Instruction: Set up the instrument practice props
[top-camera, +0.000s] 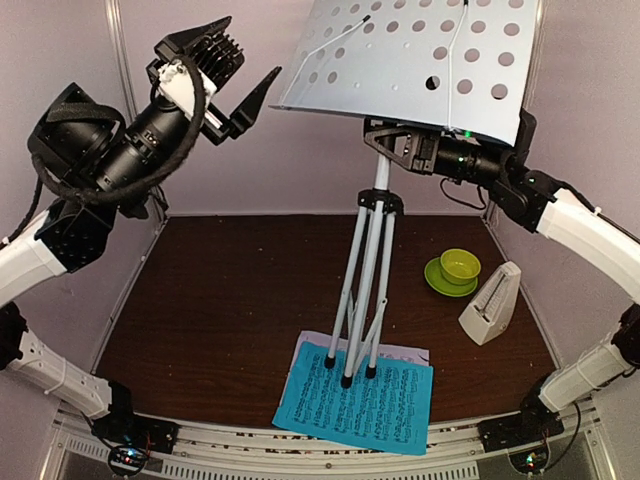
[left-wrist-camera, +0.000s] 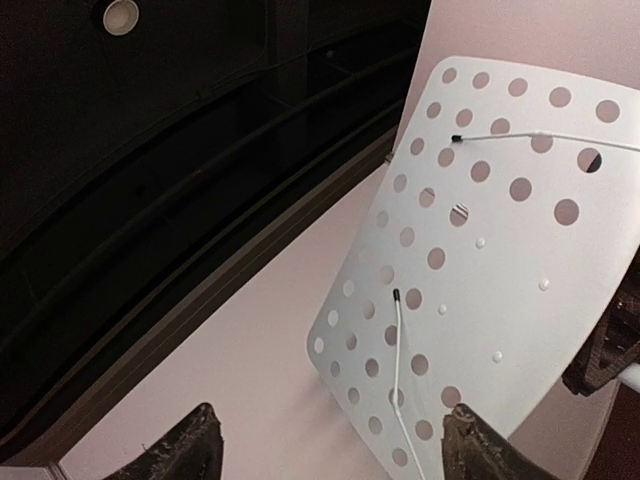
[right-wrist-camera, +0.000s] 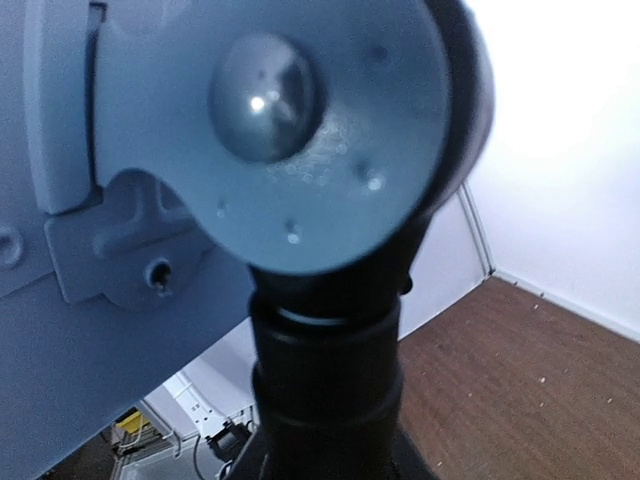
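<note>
Pale walls close round a dark brown surface. From above, the music stand is upright near the middle. Its three feet hang in the air above a cyan sheet, and a lilac sheet peeks out from beneath that. The perforated panel at the top is tilted. The left pincer hangs just off the panel's left edge, fingers apart and touching nothing. The right pincer reaches in under the panel and looks clamped on the stand's neck. A cream metronome stands to the right, just beside a green cup on its saucer.

From the left wrist, both fingertips stand wide apart at the bottom edge. The panel is beyond them, clear of both.

From the right wrist, the stand's round pivot joint fills the view above a black collar. Only the fingertips show here, at the bottom edge.

The step in hand seems to be setting the panel's angle while the right arm holds the stand up. Both sheets lie free below the feet. The neck should stay held so the stand does not fall.
</note>
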